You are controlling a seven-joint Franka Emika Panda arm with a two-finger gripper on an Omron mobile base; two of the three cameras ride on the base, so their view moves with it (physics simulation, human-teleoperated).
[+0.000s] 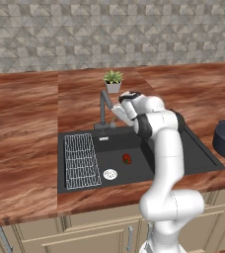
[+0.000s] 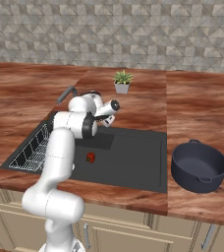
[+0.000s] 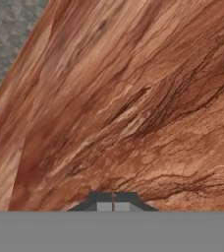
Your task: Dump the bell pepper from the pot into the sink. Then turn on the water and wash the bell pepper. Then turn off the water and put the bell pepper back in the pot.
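pepper: lies on the sink floor, near the drain, around the middle; no water runs.
handling: probably light, firm and smooth-skinned, so it may roll or slip; best pinched across its middle from above.
pot: upright on the counter, just right of the sink, empty.
gripper: jaws fully closed, holding nothing, up by the faucet at the sink's back edge.

A reddish wooden bench is backed by a grey tiled wall; beige cabinets are fitted beneath.
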